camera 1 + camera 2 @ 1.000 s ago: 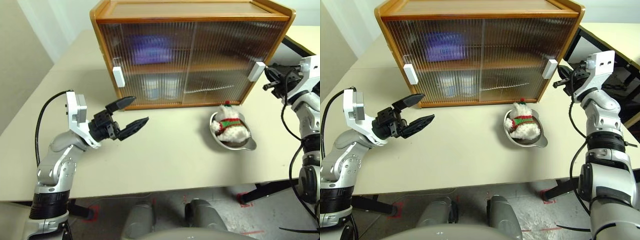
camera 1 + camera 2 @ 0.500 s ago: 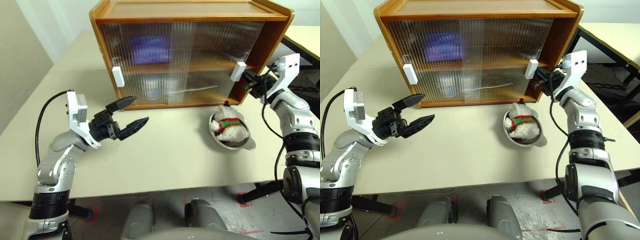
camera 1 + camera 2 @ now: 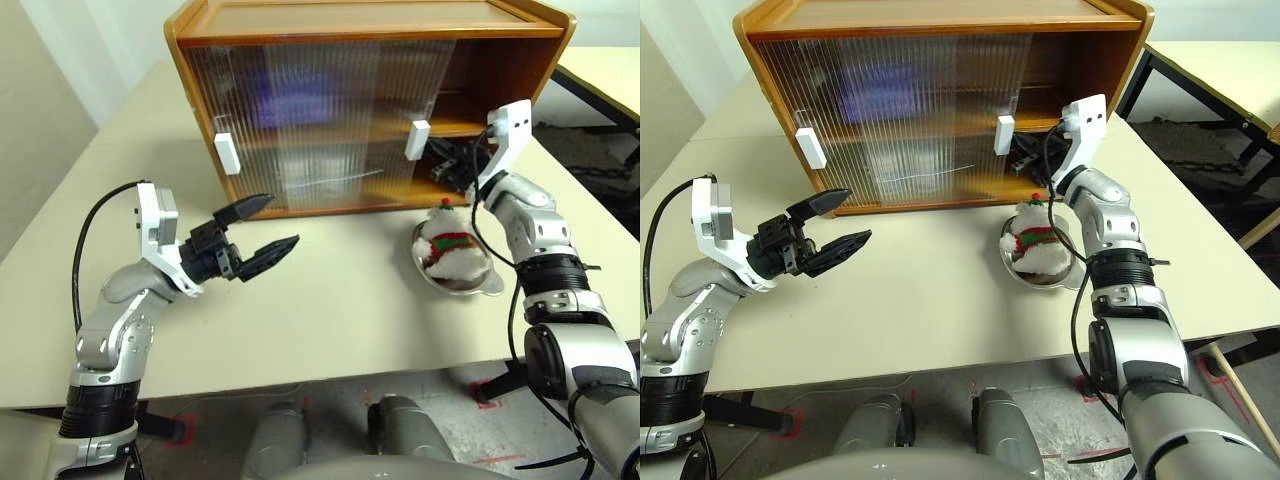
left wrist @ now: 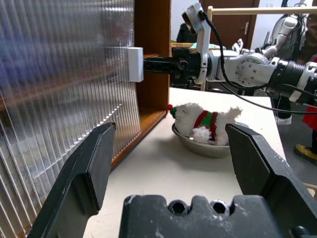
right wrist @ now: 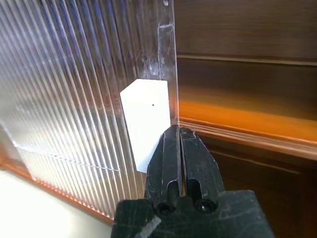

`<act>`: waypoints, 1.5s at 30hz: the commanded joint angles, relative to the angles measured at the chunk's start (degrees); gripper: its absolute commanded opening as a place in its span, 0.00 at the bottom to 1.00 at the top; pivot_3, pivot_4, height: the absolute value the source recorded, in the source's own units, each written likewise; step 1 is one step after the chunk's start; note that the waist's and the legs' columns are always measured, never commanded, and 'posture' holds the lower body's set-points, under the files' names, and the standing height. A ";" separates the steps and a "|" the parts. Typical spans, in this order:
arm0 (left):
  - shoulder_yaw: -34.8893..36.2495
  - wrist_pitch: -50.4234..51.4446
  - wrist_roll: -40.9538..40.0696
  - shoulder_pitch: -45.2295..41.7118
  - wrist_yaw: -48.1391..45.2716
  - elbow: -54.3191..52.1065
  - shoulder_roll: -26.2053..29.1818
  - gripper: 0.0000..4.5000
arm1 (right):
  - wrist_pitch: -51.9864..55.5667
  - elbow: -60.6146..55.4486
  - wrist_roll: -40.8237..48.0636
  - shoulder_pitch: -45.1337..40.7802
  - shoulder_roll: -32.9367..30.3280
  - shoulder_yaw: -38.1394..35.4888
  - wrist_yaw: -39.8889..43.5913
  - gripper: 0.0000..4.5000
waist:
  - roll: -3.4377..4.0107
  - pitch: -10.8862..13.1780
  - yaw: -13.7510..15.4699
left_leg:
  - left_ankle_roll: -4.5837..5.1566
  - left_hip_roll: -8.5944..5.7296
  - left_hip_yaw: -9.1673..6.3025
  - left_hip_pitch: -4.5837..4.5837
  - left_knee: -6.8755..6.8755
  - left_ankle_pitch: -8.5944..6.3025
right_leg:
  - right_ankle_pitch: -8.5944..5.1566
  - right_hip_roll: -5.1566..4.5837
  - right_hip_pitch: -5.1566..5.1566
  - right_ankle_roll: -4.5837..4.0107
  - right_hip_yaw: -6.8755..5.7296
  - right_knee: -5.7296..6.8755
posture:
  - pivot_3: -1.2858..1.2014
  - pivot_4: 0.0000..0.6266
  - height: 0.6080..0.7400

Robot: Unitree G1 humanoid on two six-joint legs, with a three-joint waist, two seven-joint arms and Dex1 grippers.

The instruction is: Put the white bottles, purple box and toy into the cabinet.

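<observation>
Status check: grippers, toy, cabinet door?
Right gripper shut against door handle; left gripper open. Toy in bowl outside cabinet. Right side open.

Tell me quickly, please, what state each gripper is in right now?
Left gripper: open, holding nothing, above the table.
Right gripper: shut, holding nothing, fingertips at the white handle of the cabinet door.

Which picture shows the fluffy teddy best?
The left wrist view: the teddy lies side-on in its metal bowl, hat and scarf plain, nothing in front of it. Both eye views show it from above, smaller, beside the right arm. The right wrist view looks at the cabinet door's white handle instead.
</observation>
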 commanded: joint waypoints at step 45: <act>-1.51 -0.97 0.30 2.92 -2.03 -0.98 1.40 1.00 | 71.30 -38.59 17.96 17.85 -25.85 -3.06 -3.98 1.00 | 0.02 0.11 2.39 | 0.02 -0.09 0.01 -0.63 -0.14 -0.01 | -0.18 -0.19 -0.19 0.49 -0.17 -0.88 | 0.58 0.02 1.00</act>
